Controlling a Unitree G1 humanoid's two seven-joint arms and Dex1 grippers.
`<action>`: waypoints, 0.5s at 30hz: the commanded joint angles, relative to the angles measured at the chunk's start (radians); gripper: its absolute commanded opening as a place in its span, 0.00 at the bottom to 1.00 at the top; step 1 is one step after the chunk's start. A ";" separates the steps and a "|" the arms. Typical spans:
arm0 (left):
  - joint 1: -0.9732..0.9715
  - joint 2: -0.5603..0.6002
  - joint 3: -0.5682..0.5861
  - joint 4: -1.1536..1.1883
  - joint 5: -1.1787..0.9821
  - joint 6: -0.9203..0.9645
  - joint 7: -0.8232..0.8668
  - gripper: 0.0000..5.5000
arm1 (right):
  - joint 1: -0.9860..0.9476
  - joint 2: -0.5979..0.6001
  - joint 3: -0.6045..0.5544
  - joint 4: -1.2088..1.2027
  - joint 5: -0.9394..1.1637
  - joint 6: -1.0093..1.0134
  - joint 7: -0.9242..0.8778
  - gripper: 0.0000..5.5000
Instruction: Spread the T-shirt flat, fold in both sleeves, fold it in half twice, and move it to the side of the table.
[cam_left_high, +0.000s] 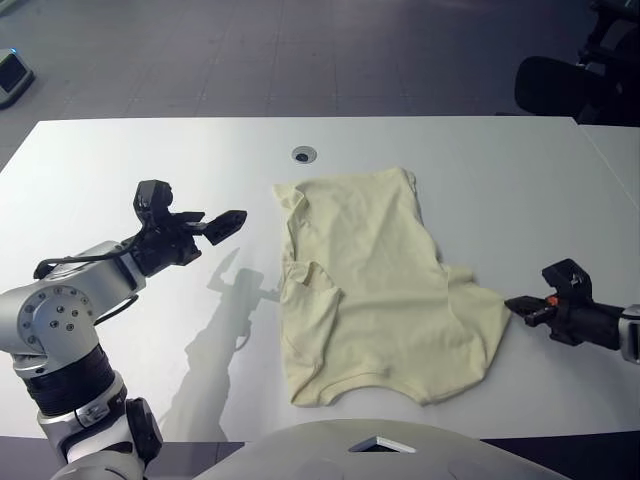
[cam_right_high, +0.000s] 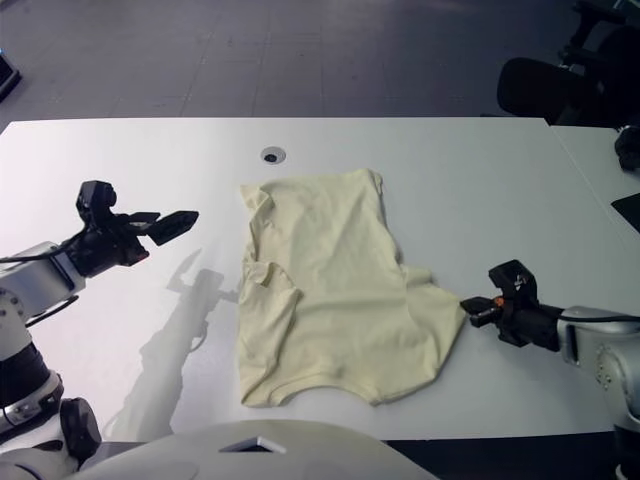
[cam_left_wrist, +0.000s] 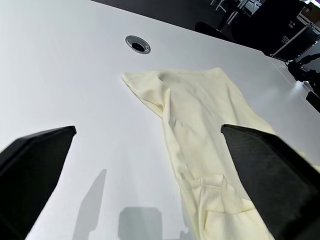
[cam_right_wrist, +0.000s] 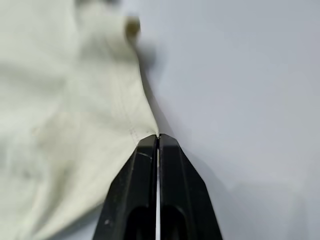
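A pale yellow T-shirt (cam_left_high: 370, 290) lies loosely spread on the white table (cam_left_high: 120, 170), wrinkled, with a sleeve flap (cam_left_high: 312, 285) turned in on its left side. My right gripper (cam_left_high: 516, 305) moves low at the shirt's right edge. The right wrist view shows this gripper (cam_right_wrist: 158, 136) shut on a corner of the cloth (cam_right_wrist: 65, 100), which is drawn to a point. My left gripper (cam_left_high: 215, 225) hovers above the bare table left of the shirt. In the left wrist view its fingers (cam_left_wrist: 40, 165) stand wide open with nothing between them, and the shirt (cam_left_wrist: 200, 115) lies beyond.
A round cable hole (cam_left_high: 303, 154) sits in the table just behind the shirt. A black chair (cam_left_high: 560, 85) stands past the far right corner, and another table (cam_left_high: 615, 145) adjoins on the right. Bare tabletop stretches to the left and behind.
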 joint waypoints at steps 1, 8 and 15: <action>0.036 -0.023 0.019 -0.036 -0.015 0.001 0.021 0.98 | -0.084 -0.014 -0.028 -0.063 0.078 0.077 0.010 0.00; 0.075 -0.070 0.031 -0.080 -0.027 -0.005 0.059 0.98 | -0.202 0.048 -0.008 -0.176 0.239 0.236 -0.017 0.00; 0.056 -0.072 0.005 -0.062 -0.026 -0.016 0.067 0.98 | -0.212 0.246 0.086 -0.270 0.303 0.322 -0.137 0.00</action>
